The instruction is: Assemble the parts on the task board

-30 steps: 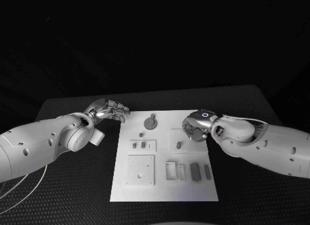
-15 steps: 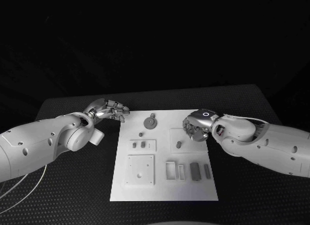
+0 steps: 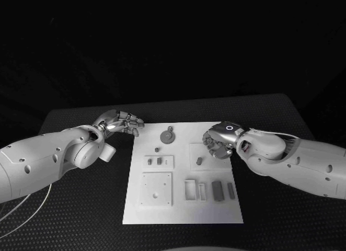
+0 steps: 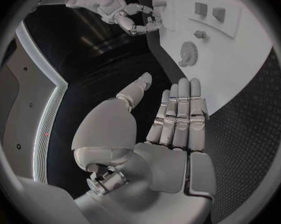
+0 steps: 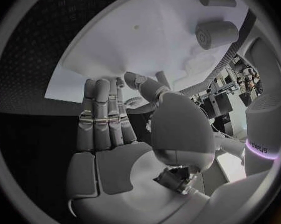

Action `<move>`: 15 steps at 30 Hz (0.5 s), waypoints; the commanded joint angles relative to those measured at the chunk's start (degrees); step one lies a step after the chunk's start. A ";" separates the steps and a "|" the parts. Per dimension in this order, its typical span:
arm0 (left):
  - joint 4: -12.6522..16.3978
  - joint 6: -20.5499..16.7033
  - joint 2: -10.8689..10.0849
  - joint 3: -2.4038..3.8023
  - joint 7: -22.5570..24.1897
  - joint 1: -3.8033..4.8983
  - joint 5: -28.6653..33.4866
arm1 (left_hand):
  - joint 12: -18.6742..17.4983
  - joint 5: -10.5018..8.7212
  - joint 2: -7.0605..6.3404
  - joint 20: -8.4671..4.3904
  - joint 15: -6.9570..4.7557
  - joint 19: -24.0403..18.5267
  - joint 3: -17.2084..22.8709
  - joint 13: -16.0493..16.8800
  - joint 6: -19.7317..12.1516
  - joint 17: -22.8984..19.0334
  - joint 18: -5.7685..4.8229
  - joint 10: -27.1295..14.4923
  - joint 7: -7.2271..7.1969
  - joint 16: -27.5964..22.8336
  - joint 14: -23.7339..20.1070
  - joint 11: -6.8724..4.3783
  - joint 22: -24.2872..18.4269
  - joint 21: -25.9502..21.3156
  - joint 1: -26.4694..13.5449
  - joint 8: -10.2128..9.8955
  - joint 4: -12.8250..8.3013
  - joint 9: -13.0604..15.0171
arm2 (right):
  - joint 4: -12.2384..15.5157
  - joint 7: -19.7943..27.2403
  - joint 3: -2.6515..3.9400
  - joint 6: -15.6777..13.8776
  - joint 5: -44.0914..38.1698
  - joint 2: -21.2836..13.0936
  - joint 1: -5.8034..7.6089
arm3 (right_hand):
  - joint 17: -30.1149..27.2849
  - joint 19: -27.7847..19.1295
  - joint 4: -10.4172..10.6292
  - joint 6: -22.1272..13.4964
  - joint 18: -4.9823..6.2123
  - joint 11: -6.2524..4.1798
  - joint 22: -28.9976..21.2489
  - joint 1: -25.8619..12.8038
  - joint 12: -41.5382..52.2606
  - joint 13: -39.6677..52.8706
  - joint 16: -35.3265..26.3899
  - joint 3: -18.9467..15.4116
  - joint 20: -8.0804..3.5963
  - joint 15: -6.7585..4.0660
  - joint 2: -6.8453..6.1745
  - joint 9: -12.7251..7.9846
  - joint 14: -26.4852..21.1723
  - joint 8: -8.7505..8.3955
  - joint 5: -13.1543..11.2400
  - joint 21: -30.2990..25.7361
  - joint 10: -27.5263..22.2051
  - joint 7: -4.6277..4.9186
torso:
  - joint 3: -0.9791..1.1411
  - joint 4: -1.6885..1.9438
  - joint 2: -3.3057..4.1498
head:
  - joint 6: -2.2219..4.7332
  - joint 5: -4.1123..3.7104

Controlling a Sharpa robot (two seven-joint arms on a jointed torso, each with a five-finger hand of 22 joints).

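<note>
Left hand [image 3: 122,123] empty, fingers extended, beside task board [image 3: 183,209]; right hand [image 3: 218,142] over its edge, empty, fingers apart.

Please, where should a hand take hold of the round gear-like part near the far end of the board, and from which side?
Probably by the rim of the round gear-like part, from above: it lies flat on the task board, so only its edge offers hold.
</note>
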 commanded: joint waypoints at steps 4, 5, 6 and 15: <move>0.09 0.55 0.03 0.03 0.31 0.05 0.36 | -0.12 -0.30 0.08 0.02 0.46 -0.19 -0.32 -0.11 -0.21 0.11 0.67 -0.39 0.09 -0.41 0.06 -0.07 -0.09 0.10 -0.36 0.41 -0.14 -0.06 | 0.21 1.58 -0.28 -3.72 -1.64 -0.65 -0.37 | 0.21 -0.35 0.63 0.35 0.36 2.24 1.54 0.43 -0.64 -3.92 0.78 -0.55 -0.14 -0.01 0.32 -0.62 -0.20 -0.03 -0.18 1.01 -2.39 0.00 | 0.04 -0.01 -0.01 | 0.07 -0.16; 0.11 0.55 -0.01 0.03 0.30 0.05 0.36 | -0.12 -0.30 0.08 0.02 0.46 -0.19 -0.32 -0.11 -0.21 0.12 0.67 -0.39 0.09 -0.41 0.06 -0.07 -0.09 0.10 -0.36 0.41 -0.14 -0.06 | 0.34 1.83 -0.30 -4.52 -1.62 -0.76 -0.38 | 0.18 -0.39 0.65 0.54 0.36 2.25 1.52 0.57 -0.76 -4.07 0.79 -0.54 -0.15 -0.02 0.49 -0.66 -0.20 0.04 -0.17 1.10 -2.49 -0.08 | 0.05 0.05 -0.01 | 0.06 -0.20; 0.10 0.59 -0.02 0.03 0.29 0.05 0.36 | -0.12 -0.30 0.08 0.02 0.46 -0.19 -0.31 -0.11 -0.21 0.12 0.67 -0.38 0.08 -0.42 0.06 -0.07 -0.10 0.10 -0.35 0.41 -0.15 -0.06 | 0.45 2.06 -0.32 -5.06 -1.43 -0.90 -0.39 | 0.12 -0.46 0.70 0.76 0.36 2.25 1.49 0.72 -0.95 -4.30 0.74 -0.49 -0.15 -0.04 0.67 -0.71 -0.26 0.12 -0.15 1.18 -2.64 -0.18 | 0.05 0.05 -0.01 | 0.06 -0.20; 0.05 0.64 -0.02 0.03 0.29 0.05 0.36 | -0.10 -0.31 0.10 0.02 0.46 -0.19 -0.32 -0.13 -0.20 0.17 0.67 -0.37 0.08 -0.45 0.08 -0.07 -0.13 0.10 -0.34 0.43 -0.15 -0.06 | 0.74 2.20 -1.08 -7.04 -1.53 -1.80 -0.66 | -2.38 -4.25 0.61 2.99 -0.14 2.89 1.06 1.71 -2.02 -6.64 -3.63 0.56 0.86 0.72 1.98 -1.35 -3.02 0.85 -0.12 -0.65 -1.63 -0.79 | 0.06 -0.05 0.00 | 0.13 -0.29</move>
